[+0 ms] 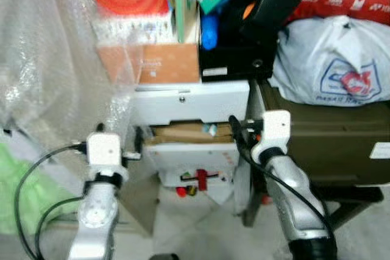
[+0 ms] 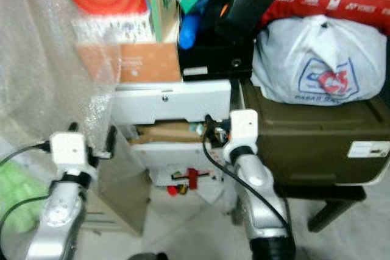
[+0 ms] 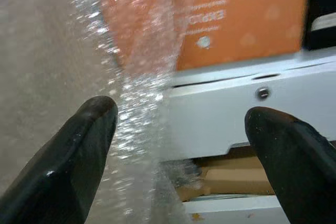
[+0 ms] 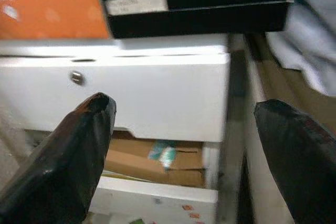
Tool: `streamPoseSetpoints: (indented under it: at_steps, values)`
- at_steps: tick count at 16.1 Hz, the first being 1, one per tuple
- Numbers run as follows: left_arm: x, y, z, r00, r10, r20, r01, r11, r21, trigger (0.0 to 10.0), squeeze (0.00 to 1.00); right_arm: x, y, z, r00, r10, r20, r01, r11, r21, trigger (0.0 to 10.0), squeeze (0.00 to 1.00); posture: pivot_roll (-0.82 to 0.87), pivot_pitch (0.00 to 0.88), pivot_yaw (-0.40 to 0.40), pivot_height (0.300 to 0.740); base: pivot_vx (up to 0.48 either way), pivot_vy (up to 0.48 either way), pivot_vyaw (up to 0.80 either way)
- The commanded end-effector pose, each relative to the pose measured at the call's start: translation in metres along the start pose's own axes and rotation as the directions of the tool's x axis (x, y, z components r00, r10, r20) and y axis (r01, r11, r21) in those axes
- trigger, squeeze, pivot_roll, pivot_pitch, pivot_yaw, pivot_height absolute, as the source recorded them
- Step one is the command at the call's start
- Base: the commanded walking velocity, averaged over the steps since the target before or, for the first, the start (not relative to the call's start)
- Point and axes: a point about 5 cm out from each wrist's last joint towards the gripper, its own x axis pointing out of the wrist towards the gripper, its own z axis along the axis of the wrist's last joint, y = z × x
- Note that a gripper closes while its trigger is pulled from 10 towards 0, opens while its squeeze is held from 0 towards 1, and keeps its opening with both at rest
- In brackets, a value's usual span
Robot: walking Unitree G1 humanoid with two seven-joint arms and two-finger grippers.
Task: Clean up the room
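A: Left to right, quick. Clear bubble wrap sheet [image 1: 42, 71] hangs past your left gripper [image 3: 178, 156], fingers apart, holding nothing.

B: Target?

A: White plastic drawer unit [image 1: 192, 105], orange cardboard box [image 1: 152, 62] on its top edge, brown cardboard stuffed in the gap. Your right gripper [image 4: 184, 156] faces it, fingers apart, nothing held. I'd say square up before reaching; wrap may snag.

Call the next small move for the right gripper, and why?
Probably ease the right gripper forward to the white drawer. Its fingers are open and aimed at the drawer front, apart from it; the drawer stands out with a cardboard box showing beneath. The left gripper faces bubble wrap.
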Motion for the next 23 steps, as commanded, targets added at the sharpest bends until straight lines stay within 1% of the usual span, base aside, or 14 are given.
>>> streamPoseSetpoints:
  at_steps: [1,2,4,7,12,15,17,20,23]
  values:
    - [0.001,0.008,0.002,0.999,0.033,0.005,-0.033,0.999,0.024,10.0,0.00,0.003,0.003,0.002,1.000,0.015,0.008,-0.015,1.000,0.012,10.0,0.00,-0.12,0.000,0.046,0.740,0.000,0.000,0.00]
    - [0.001,0.008,0.002,0.999,0.036,0.005,-0.036,0.999,0.024,10.0,0.00,0.003,0.004,0.002,1.000,0.017,0.009,-0.017,1.000,0.011,10.0,0.00,-0.12,0.000,0.046,0.740,0.000,0.000,0.00]
    - [-0.001,0.011,0.004,0.997,0.076,0.019,-0.077,0.997,0.028,10.0,0.00,0.009,0.010,0.004,0.998,0.070,0.010,-0.069,0.998,-0.013,10.0,0.00,-0.09,0.000,0.009,0.740,0.000,0.000,0.00]
    - [-0.005,0.010,0.004,0.994,0.104,0.016,-0.104,0.994,0.020,10.0,0.00,0.012,0.013,0.005,0.994,0.106,0.008,-0.106,0.994,-0.026,10.0,0.00,-0.07,0.000,-0.022,0.740,0.000,0.000,0.00]
    - [-0.008,0.009,0.003,0.992,0.129,-0.003,-0.129,0.991,0.024,10.0,0.00,0.013,0.014,0.005,0.992,0.128,0.003,-0.127,0.991,-0.039,10.0,0.00,-0.06,0.000,-0.037,0.740,0.000,0.000,0.00]
    - [-0.008,0.009,0.002,0.992,0.126,-0.009,-0.126,0.992,0.013,10.0,0.00,0.012,0.014,0.006,0.992,0.130,0.006,-0.129,0.990,-0.059,10.0,0.00,-0.06,0.000,-0.031,0.740,0.000,0.000,0.75]
    - [-0.008,0.006,0.002,0.995,0.097,-0.016,-0.097,0.995,0.014,10.0,0.00,0.011,0.014,0.005,0.993,0.121,0.006,-0.121,0.991,-0.051,10.0,0.00,-0.07,0.000,-0.019,0.740,0.000,0.000,0.80]
    - [-0.007,0.007,0.002,0.995,0.098,-0.022,-0.098,0.995,0.020,10.0,0.00,0.010,0.015,0.005,0.993,0.114,0.006,-0.114,0.993,-0.042,10.0,0.00,-0.07,0.000,-0.009,0.740,0.000,0.000,0.80]
    - [-0.006,0.007,0.003,0.994,0.103,-0.041,-0.103,0.995,-0.001,10.0,0.00,0.012,0.016,0.005,0.994,0.110,0.006,-0.110,0.994,-0.030,10.0,0.00,-0.07,0.000,-0.001,0.740,0.000,0.000,0.80]
